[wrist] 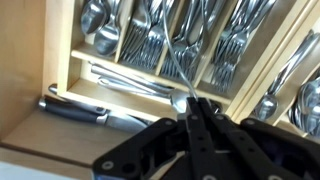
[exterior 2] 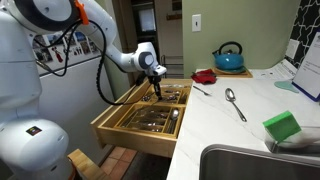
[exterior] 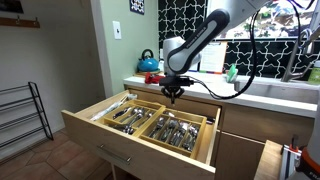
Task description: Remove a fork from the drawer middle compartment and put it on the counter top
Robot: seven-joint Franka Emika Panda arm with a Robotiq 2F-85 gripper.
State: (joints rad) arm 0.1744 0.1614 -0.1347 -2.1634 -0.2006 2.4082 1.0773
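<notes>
Hanging over the open drawer [exterior: 110, 140], the end effector [exterior: 175, 95] has its fingers closed nearly together on the thin silver handle of a fork [wrist: 172, 65]. Directly beneath it in the wrist view lies a crosswise compartment [wrist: 190, 30] holding long utensils, with more cutlery in the sections on either side. The bench [exterior 2: 250, 110] runs alongside the end effector, well apart from it, carrying a spoon [exterior 2: 233, 103].
</notes>
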